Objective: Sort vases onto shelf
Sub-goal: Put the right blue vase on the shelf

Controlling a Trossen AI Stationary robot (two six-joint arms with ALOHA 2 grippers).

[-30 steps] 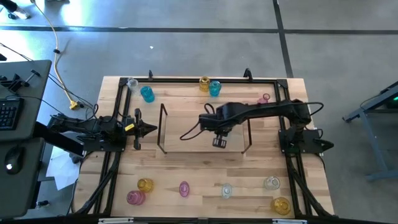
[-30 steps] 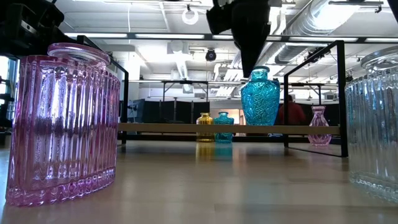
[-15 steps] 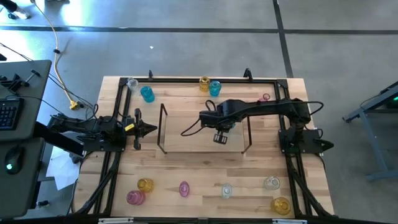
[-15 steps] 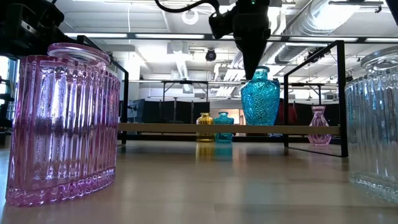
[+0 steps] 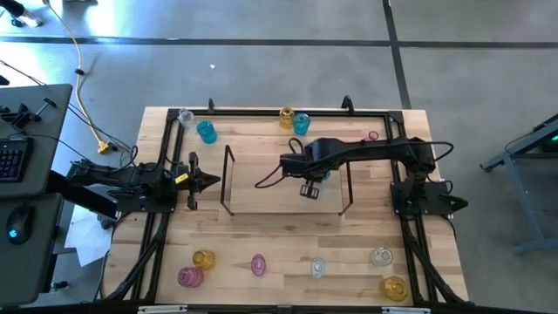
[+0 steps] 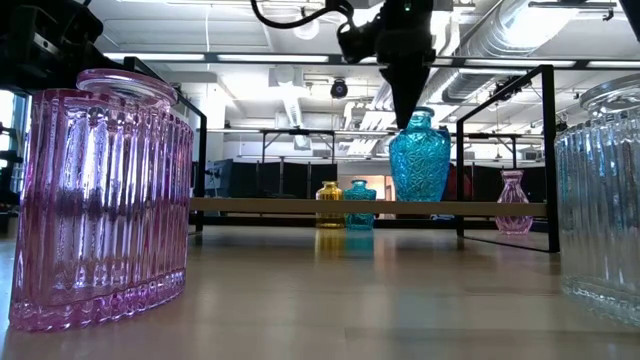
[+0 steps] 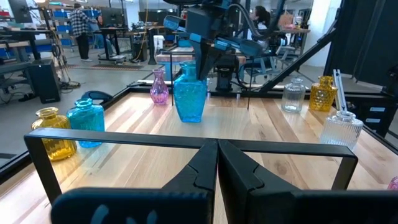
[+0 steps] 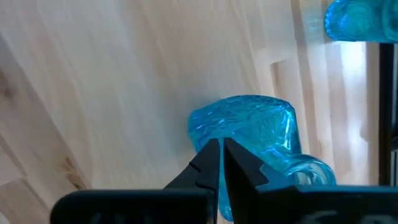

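A cyan-blue vase [image 6: 418, 160] stands upright on its base on the light-wood shelf [image 5: 261, 196], toward the shelf's right end. My right gripper [image 6: 408, 118] is shut and points steeply down, its tips beside the vase's neck [image 7: 188, 70]. In the right wrist view the shut fingers [image 8: 211, 158] lie over the vase's body [image 8: 249, 130]. My left gripper [image 5: 214, 181] is shut and held level at the table's left, facing the shelf's left wire frame [image 7: 186, 142]. My right gripper's shut fingertips stand close against the blue vase's neck and shoulder [image 6: 414, 128], coming from above. Whether they touch the glass, I cannot tell.
Along the far edge stand a clear vase [image 5: 185, 116], a cyan one [image 5: 207, 132], an amber one [image 5: 286, 116], another cyan one [image 5: 302, 123] and a pink one [image 5: 372, 138]. Several more stand along the near edge, among them a pink vase [image 5: 189, 277] and an amber one [image 5: 394, 288].
My right gripper has shifted a little toward the table's far edge and tipped slightly, staying shut. The blue vase still stands upright on the shelf.
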